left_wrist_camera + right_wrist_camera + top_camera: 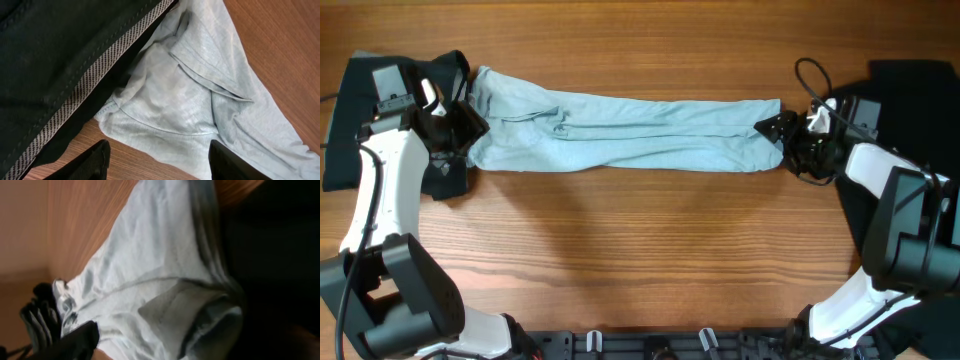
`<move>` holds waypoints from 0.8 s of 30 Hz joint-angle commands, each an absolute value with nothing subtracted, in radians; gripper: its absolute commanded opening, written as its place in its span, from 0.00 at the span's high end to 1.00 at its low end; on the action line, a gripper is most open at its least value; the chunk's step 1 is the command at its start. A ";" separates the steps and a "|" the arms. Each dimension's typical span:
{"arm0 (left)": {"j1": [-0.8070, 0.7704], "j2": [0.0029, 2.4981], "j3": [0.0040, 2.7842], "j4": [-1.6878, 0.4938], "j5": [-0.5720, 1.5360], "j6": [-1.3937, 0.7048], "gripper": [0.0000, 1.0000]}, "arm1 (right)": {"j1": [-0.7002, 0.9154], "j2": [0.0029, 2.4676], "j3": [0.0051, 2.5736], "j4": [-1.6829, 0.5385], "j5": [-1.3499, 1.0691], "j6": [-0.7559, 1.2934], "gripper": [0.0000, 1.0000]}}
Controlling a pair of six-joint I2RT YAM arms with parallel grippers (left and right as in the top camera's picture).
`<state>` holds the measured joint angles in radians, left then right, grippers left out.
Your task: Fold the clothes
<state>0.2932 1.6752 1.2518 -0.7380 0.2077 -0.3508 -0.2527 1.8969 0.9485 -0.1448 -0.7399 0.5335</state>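
Observation:
The pale aqua-blue T-shirt [630, 130] lies as a long narrow strip across the table, left to right. My left gripper [460, 125] is at its left end. In the left wrist view it [160, 162] is open, with bare wood and the edge of the shirt [170, 100] between the fingers. My right gripper [775, 130] is at the shirt's right end. In the right wrist view only one finger shows, set wide at the lower left. The jaws [155, 342] look open, with bunched shirt fabric [150, 255] between them.
A black T-shirt with grey lining [60, 60] lies under and beside the left arm at the table's left edge [350, 100]. Another black garment [910, 85] lies at the right edge, behind the right arm. The table is bare wood [650, 240] in front of the strip.

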 commanded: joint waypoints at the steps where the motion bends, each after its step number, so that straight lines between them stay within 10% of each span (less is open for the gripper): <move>1: 0.296 1.653 1.249 -0.746 0.221 -0.352 0.37 | -0.261 1.926 0.931 -0.131 -0.678 0.581 0.44; 2: 0.295 1.653 1.249 -0.746 0.221 -0.352 0.37 | -0.261 1.926 0.931 -0.131 -0.672 0.613 0.61; 6: 0.283 1.653 1.249 -0.746 0.221 -0.352 0.37 | -0.261 1.926 0.931 -0.096 -0.664 0.665 0.64; 10: 0.283 1.653 1.250 -0.745 0.221 -0.352 0.37 | -0.263 1.907 0.931 -0.104 -0.655 0.619 0.96; 24: 0.283 1.486 1.275 -0.730 0.239 -0.345 0.40 | -0.369 1.546 1.369 -0.732 -0.495 0.216 0.96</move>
<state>0.2878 1.5154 1.2575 -0.7326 0.2268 -0.3504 -0.3923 1.5631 1.3212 -0.7094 -0.5308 0.2684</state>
